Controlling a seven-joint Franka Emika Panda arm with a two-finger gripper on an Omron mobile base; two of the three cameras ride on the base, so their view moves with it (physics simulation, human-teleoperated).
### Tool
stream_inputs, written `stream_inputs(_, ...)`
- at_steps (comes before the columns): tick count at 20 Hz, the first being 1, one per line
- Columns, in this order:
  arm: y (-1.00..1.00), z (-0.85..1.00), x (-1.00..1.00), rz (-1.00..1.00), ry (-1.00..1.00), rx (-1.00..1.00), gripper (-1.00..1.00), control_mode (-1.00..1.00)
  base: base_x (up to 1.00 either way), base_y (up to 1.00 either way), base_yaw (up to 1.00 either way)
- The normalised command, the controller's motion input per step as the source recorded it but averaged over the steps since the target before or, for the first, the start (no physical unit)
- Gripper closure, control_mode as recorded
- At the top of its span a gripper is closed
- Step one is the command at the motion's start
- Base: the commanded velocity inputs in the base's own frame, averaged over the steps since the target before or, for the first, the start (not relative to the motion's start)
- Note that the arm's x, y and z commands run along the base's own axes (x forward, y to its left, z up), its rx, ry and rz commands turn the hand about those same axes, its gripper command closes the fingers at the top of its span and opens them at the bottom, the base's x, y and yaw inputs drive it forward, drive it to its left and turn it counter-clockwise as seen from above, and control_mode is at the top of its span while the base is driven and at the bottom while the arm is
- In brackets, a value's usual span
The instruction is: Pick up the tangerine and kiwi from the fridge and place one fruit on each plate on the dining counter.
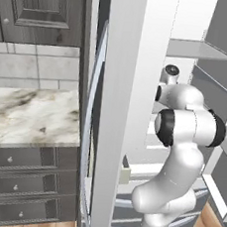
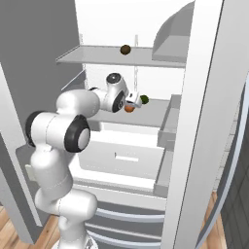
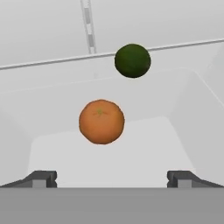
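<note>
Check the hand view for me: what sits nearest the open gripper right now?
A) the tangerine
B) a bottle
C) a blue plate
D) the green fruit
A: the tangerine lies just ahead of the gripper, with the dark green fruit beyond it.

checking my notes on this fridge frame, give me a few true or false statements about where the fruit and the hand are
1. The hand is open, with nothing between its fingertips. True.
2. The tangerine lies nearer the hand than the dark green fruit does. True.
3. The tangerine sits on a blue plate. False: it rests on a pale fridge shelf.
4. A dark brown ball lies on the shelf above the tangerine's. True.
5. The fridge door is closed. False: it stands open, and the arm reaches inside.
</note>
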Motion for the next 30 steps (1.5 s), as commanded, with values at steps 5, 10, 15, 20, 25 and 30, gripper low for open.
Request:
stream_inputs(5, -0.02, -0.3, 0.36, 0.05, 0.0, 0.0, -1.0, -1.0, 0.0, 0.0, 0.0)
stream_inputs(10, 0.0, -0.14, 0.49, 0.01, 0.0, 0.0, -1.0, -1.0, 0.0, 0.0, 0.0)
stream_inputs(15, -0.01, -0.07, 0.59, 0.0, 0.03, 0.0, -1.0, -1.0, 0.0, 0.0, 0.0)
stream_inputs(20, 0.0, -0.12, 0.07, 0.0, 0.07, 0.0, -1.0, -1.0, 0.0, 0.0, 0.0)
stream_inputs(25, 0.0, -0.15, -0.05, 0.0, 0.06, 0.0, -1.0, -1.0, 0.0, 0.0, 0.0)
stream_inputs(30, 0.0, -0.02, 0.0, 0.0, 0.0, 0.0, -1.0, -1.0, 0.0, 0.0, 0.0)
